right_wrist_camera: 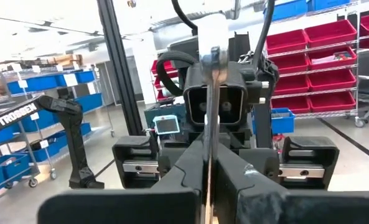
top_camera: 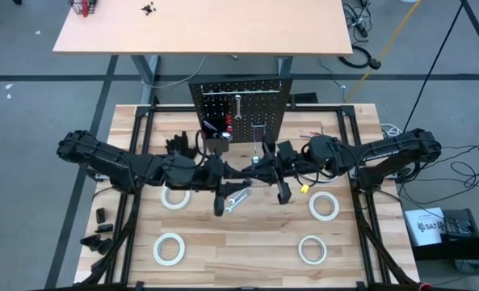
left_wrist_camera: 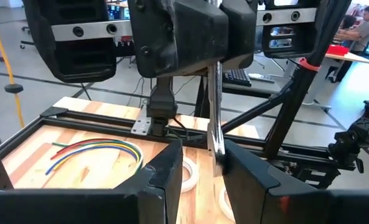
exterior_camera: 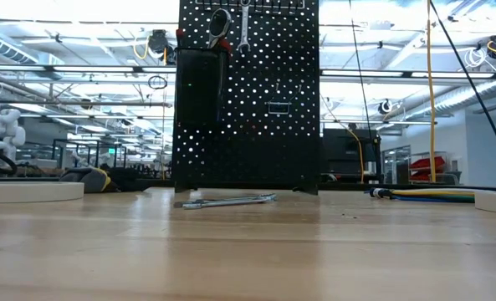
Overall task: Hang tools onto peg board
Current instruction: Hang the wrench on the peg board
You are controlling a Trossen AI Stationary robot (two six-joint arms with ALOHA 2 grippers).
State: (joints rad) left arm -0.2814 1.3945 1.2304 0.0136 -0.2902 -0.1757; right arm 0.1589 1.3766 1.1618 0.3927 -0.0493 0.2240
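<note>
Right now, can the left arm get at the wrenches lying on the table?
Likely yes: the left gripper is open and the two table wrenches lie bare below, though the right gripper's held wrench stands between its fingers.

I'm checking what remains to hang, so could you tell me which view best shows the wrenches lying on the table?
The low view: the two wrenches lie unobstructed before the peg board. The high view shows them small, close beside the left arm; neither wrist view shows them.
</note>
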